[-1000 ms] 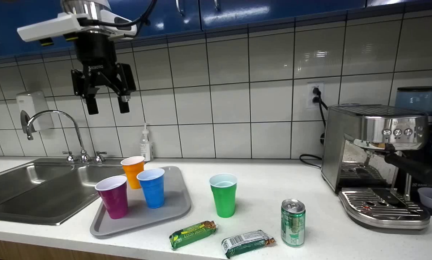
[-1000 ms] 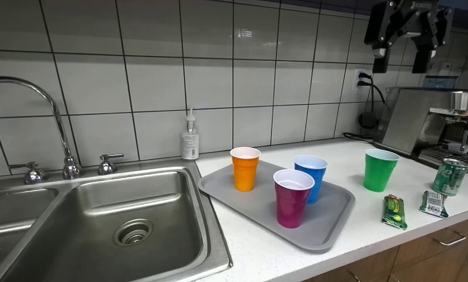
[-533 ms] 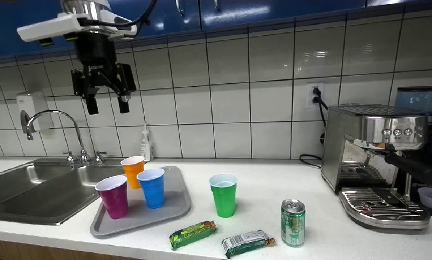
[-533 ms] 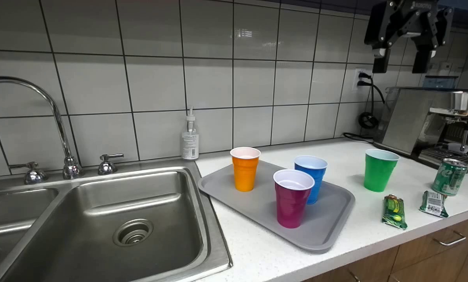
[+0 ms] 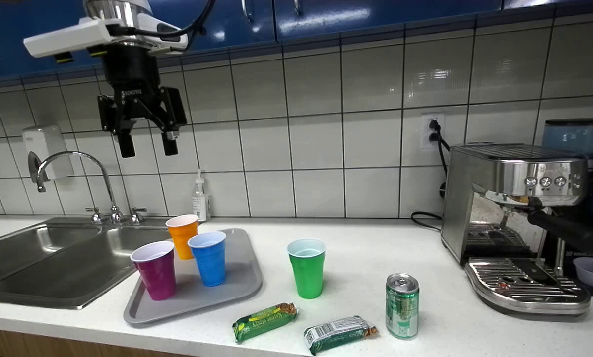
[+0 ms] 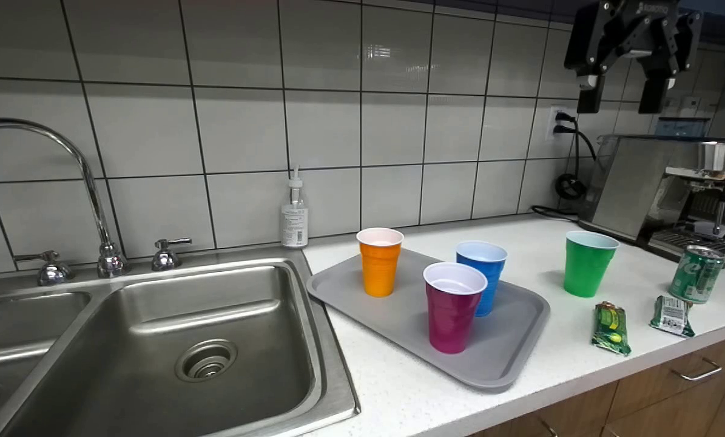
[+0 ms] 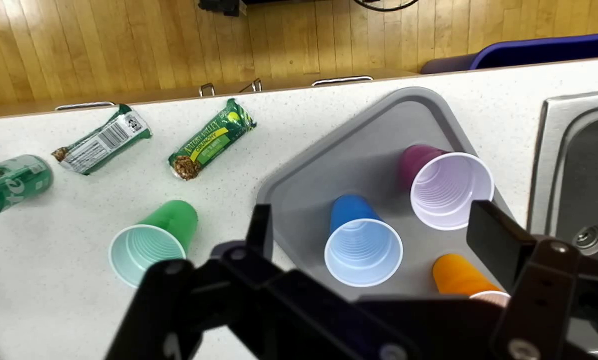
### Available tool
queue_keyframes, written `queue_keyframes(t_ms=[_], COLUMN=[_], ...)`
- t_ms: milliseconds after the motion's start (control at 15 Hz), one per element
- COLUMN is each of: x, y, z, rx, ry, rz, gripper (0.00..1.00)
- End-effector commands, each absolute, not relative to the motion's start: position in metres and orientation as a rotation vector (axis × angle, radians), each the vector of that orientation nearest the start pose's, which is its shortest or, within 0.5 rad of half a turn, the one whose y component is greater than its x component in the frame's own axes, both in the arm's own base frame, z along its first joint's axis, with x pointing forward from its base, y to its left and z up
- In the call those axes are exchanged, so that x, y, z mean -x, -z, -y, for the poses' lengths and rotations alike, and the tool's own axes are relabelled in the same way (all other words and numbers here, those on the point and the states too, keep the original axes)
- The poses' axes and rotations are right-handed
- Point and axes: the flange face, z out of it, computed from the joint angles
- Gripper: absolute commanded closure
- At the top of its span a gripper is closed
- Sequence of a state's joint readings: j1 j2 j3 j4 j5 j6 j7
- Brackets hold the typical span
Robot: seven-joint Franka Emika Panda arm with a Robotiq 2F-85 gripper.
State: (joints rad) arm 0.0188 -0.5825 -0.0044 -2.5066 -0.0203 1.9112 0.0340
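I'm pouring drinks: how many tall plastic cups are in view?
4: tall magenta plastic cup, tall blue plastic cup and tall orange plastic cup on the flat grey tray; tall green plastic cup on the white countertop.

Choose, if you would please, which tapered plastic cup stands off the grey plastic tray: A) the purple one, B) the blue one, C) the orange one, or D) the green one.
D: in both exterior views, the tapered green plastic cup stands on the white speckled countertop, apart from the grey plastic tray.
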Motion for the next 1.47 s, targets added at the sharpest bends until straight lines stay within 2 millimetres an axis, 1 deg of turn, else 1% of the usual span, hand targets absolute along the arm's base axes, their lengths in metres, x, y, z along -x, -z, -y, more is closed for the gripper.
queue_keyframes(t_ms=[0, 267, 533, 1067, 1400], x=[-0.37, -0.373, -0.38, -0.408, -0.43], y=[-0.476, -0.467, -0.452, -0.41, -0.378], z=[-0.004, 0.001, 0.006, 0.019, 0.018], rx=[3.175, 3.189, 3.218, 3.186, 3.185], ry=[-0.011, 0.021, 0.084, 0.188, 0.211], rz=[-0.004, 0.018, 0.032, -0.008, -0.015], gripper=[0.0, 0.0, 0.0, 0.0, 0.0])
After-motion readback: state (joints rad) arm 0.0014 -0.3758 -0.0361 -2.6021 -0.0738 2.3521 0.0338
